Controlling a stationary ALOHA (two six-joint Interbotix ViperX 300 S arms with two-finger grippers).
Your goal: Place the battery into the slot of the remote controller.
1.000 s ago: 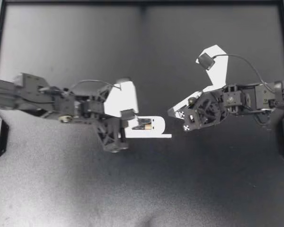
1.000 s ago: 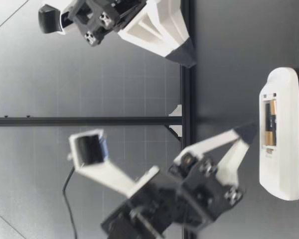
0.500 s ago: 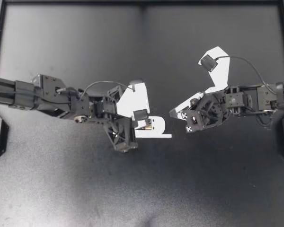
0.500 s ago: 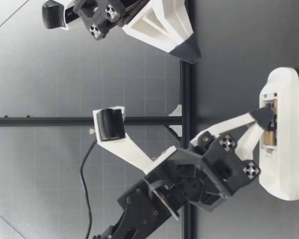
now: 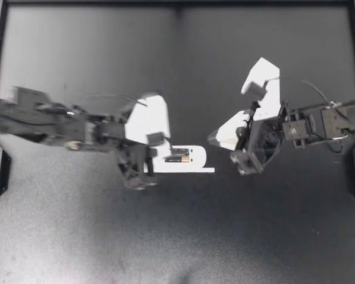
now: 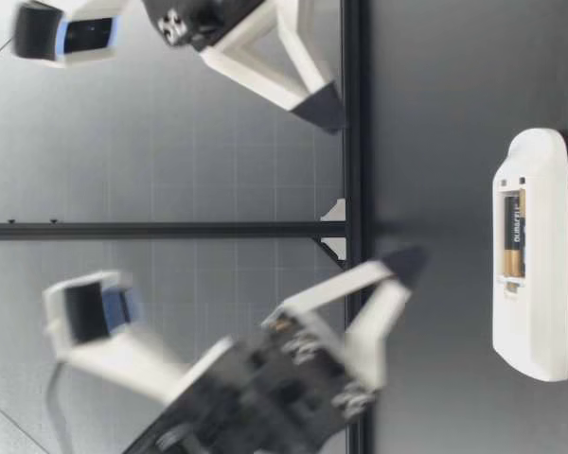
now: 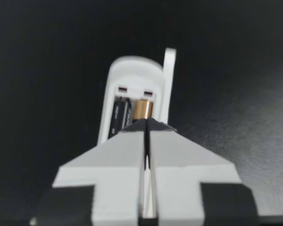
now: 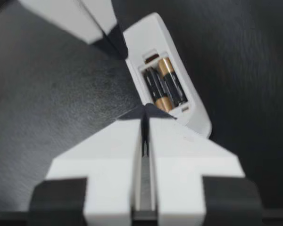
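The gold-and-black cylindrical battery (image 5: 178, 158) lies seated in the white plastic remote controller (image 5: 196, 164), mid-table. It is probably light, rigid and slick, so pinch its barrel mid-length. My left gripper (image 5: 156, 155) and right gripper (image 5: 213, 138) are clenched, empty.

Remote controller (image 5: 196, 161): plain white shell. Battery (image 5: 178, 158): black body, copper-gold end. Table (image 5: 106, 59): matte black, faint grey speckle. Left gripper (image 5: 158, 142) and right gripper (image 5: 215, 138): white fingers with black tips. Backdrop wall (image 6: 170, 142): grey, fine grid lines.
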